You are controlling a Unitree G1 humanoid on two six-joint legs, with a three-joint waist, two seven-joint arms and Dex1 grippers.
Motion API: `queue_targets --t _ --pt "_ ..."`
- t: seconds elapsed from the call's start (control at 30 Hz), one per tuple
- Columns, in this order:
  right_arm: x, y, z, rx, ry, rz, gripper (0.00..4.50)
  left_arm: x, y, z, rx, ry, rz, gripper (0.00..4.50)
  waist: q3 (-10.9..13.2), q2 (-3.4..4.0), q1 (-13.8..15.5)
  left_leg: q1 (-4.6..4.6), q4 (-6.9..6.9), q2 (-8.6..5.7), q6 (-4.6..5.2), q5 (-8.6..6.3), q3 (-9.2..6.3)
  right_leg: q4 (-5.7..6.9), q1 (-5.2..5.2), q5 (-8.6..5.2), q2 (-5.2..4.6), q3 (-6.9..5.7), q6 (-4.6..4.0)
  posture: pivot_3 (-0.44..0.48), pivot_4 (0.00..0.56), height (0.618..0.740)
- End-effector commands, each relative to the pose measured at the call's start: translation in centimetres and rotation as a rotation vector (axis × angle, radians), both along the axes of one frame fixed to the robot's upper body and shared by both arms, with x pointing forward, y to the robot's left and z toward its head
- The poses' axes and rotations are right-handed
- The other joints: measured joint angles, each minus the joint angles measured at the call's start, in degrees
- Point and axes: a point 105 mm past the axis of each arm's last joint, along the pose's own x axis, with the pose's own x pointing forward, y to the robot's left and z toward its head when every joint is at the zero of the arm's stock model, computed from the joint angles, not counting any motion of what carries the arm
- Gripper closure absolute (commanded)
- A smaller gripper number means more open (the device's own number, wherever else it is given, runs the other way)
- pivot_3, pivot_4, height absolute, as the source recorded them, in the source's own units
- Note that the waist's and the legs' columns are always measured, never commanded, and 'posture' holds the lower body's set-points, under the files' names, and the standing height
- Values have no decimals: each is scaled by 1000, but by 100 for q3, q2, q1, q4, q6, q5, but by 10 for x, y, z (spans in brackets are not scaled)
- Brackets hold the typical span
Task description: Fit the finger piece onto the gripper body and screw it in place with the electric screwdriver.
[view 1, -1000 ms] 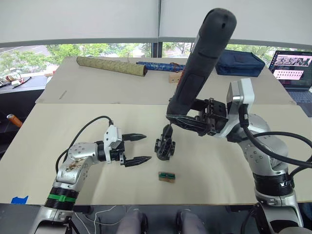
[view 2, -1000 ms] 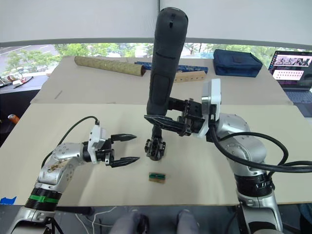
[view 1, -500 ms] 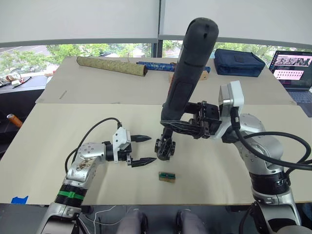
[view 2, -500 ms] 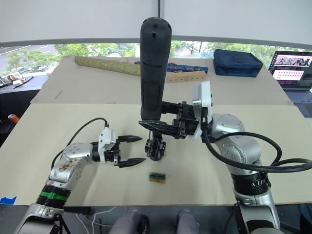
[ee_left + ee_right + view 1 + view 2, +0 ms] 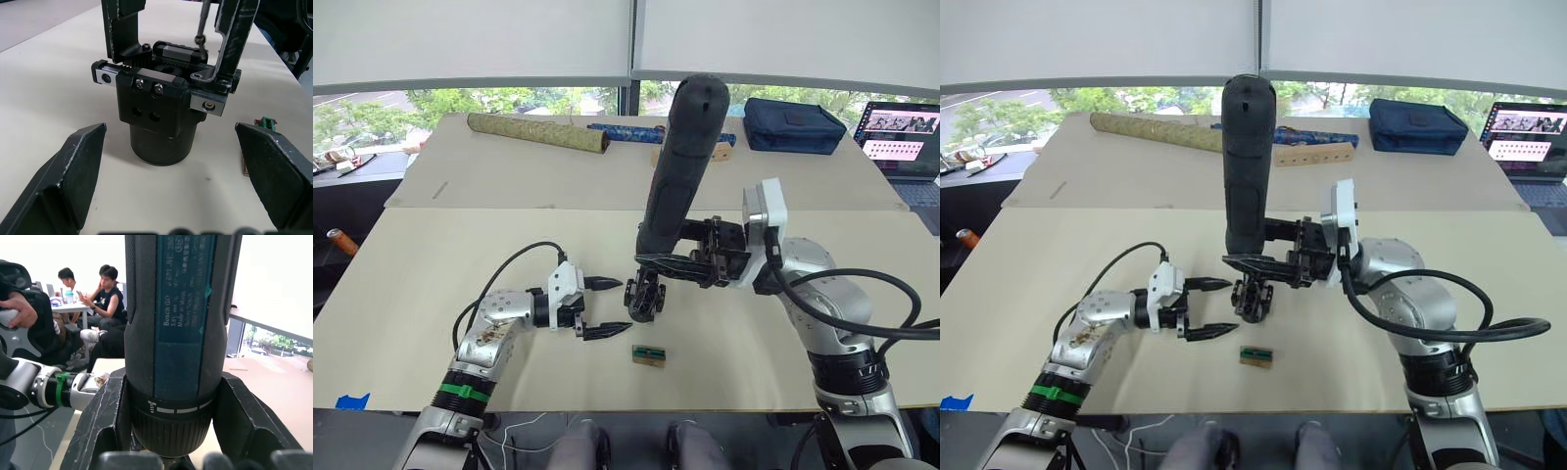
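My right gripper (image 5: 677, 266) clamps the electric screwdriver (image 5: 677, 166) upright over the gripper body (image 5: 164, 110). My left wrist view catches its bit (image 5: 201, 24) at the body's top rail, hidden from my head. My left gripper (image 5: 607, 306), spread wide and empty, flanks the body

The gripper body (image 5: 645, 297) stands on the table (image 5: 431, 294), near the middle. The electric screwdriver (image 5: 677, 166) stands almost upright right above it, with its bit at the body's top. The left gripper (image 5: 609, 305) is just left of the body. The right gripper (image 5: 658, 265) is on the body's right side. A small block (image 5: 648, 354) lies in front of the body. Two rolled tubes (image 5: 536, 131) and a bag (image 5: 791, 125) lie far behind. A laptop (image 5: 905, 135) sits at the far right.
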Motion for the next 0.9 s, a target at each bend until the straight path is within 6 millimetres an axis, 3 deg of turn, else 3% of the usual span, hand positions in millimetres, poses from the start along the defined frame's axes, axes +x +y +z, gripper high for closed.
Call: queue_targets --t 0.03,0.9 --pt "-5 0 15 38 -80 16 2599 1 -3 7 -12 -38 -13 0 0 0 -1 0 0 0 0 0 0 0 0 0 0 0 0 0 150 740" --pt "2 1 20 23 -71 66 2599 1 -3 2 -20 -20 4 0 0 0 -3 -1 0 0 0 0 0 0 1 1 0 0 1 0 150 740"
